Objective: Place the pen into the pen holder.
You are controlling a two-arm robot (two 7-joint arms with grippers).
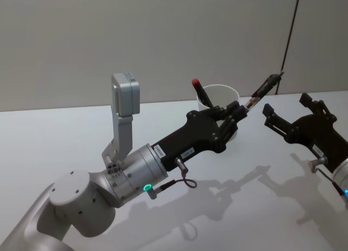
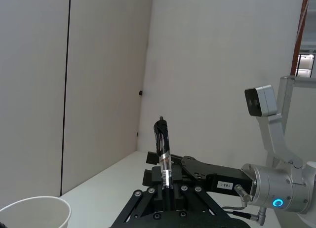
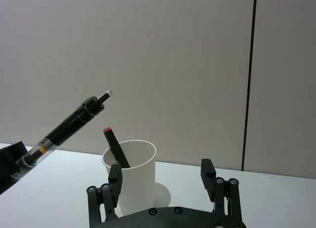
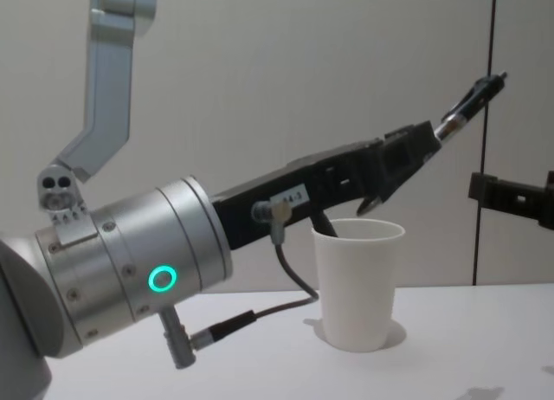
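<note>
My left gripper (image 1: pixel 239 111) is shut on a black pen (image 1: pixel 262 90) whose tip points up and away at a slant. It hovers in front of the pen holder (image 1: pixel 222 94), a white paper cup (image 4: pixel 357 279) on the table. The left wrist view shows the pen (image 2: pixel 163 150) standing between the fingers, with the cup's rim (image 2: pixel 34 204) at the lower left. A second pen with a red cap (image 1: pixel 199 91) leans inside the cup (image 3: pixel 131 174). My right gripper (image 1: pixel 285 105) is open and holds nothing, right of the cup and apart from it.
The white table (image 1: pixel 65 137) ends at a plain grey wall close behind the cup. A dark vertical seam (image 1: pixel 291 33) runs down the wall at the right. A cable (image 1: pixel 185 181) hangs under my left wrist.
</note>
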